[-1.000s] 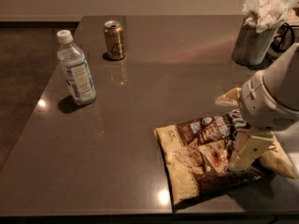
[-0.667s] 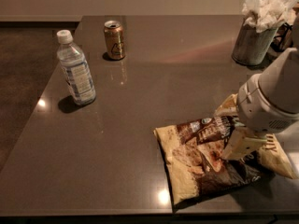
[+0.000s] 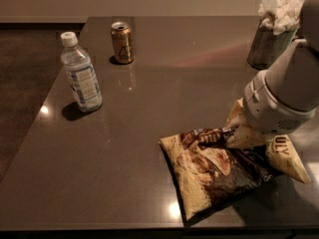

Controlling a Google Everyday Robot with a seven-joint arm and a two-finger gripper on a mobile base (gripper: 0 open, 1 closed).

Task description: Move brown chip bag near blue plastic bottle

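The gripper [image 3: 242, 133] is down low by the right edge of the table [image 3: 189, 78], a bit nearer the front. It sits on the top part of the brown chip bag [image 3: 212, 176] and touches it. The big white arm [image 3: 289, 91] covers most of it. The gripper is partly open and is closing on the bag.

The brown chip bag lies flat near the front edge, closer to the front right corner. It is brown and cream, with pictures of chips on it. It looks puffy and closed. One cream corner of the bag pokes out to the right, under the arm, with some letters on it.

The blue plastic bottle [image 3: 81, 78] stands up straight near the left edge, about halfway back. It has a white cap on top, so it is closed. It has a pale blue and white label. The bottle is see-through, but I cannot tell how much is in it. The bag and the bottle are well apart, with bare table between them.

A gold can [image 3: 122, 43] stands up near the far edge, toward the far left corner, behind the bottle. I cannot tell if it is open.

A shiny metal cup [image 3: 266, 49] stands by the far right corner. It is stuffed with crumpled white paper [image 3: 281, 9] that sticks out over the top.
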